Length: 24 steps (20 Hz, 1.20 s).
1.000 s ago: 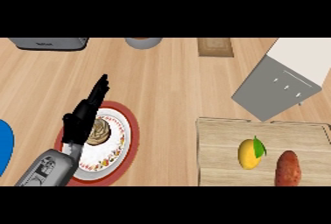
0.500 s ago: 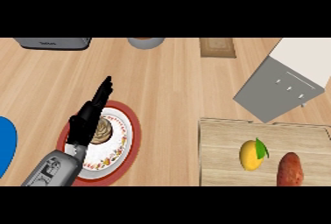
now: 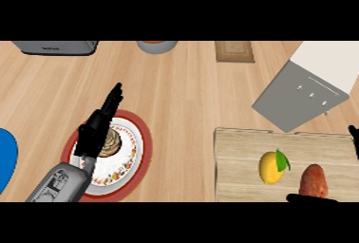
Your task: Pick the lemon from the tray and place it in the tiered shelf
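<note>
The lemon (image 3: 272, 166) is lying on the wooden tray (image 3: 235, 156), just above the right hand (image 3: 312, 199), whose fingers I cannot tell. The left hand (image 3: 95, 130) is hovering with released, straight fingers over the plate (image 3: 133, 124).

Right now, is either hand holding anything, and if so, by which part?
Nothing is held. The left hand hovers open over the plate; the lemon lies untouched on the tray. Only the right hand's fingertips show.

Kitchen: wood counter (image 3: 182, 90) w/ toaster (image 3: 56, 46), plate (image 3: 129, 152), tray (image 3: 238, 161) of lemon (image 3: 270, 167) etc.
</note>
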{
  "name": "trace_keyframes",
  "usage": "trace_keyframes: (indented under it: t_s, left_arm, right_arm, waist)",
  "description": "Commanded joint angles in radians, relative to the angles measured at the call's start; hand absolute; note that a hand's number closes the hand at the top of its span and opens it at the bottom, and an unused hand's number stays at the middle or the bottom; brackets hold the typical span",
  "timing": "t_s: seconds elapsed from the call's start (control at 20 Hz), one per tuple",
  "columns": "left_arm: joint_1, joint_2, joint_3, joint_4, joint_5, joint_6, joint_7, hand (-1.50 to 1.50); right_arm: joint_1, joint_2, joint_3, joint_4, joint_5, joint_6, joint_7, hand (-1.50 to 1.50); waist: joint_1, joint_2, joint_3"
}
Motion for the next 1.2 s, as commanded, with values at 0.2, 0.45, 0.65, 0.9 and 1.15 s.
trace_keyframes:
  t_s: [0.2,0.45,0.65,0.9,1.15]
  left_arm:
    - [0.018,0.006,0.016,-0.031,0.002,-0.026,0.009,0.00]
    - [0.052,0.015,0.023,-0.051,-0.012,-0.016,0.027,0.00]
    - [0.016,0.005,0.054,-0.014,-0.007,-0.027,0.004,0.00]
    - [0.014,-0.011,0.053,-0.012,-0.018,-0.029,0.026,0.00]
    - [0.040,-0.018,0.071,0.030,-0.030,-0.050,-0.056,0.00]
  right_arm:
    - [-0.140,0.212,0.053,0.111,0.143,0.121,0.235,-1.50]
    - [-0.194,0.308,0.002,0.134,0.169,0.222,0.236,-1.50]
    - [-0.202,0.422,0.049,0.212,0.284,0.227,0.235,-1.50]
    - [-0.219,0.469,-0.002,0.242,0.280,0.304,0.209,-1.50]
    - [-0.209,0.554,0.006,0.267,0.339,0.348,0.190,-1.50]
  waist:
    - [-0.003,-0.003,0.001]
    - [-0.013,-0.006,0.002]
    - [-0.018,-0.005,0.002]
    - [-0.025,-0.005,0.003]
    - [-0.031,-0.004,0.003]
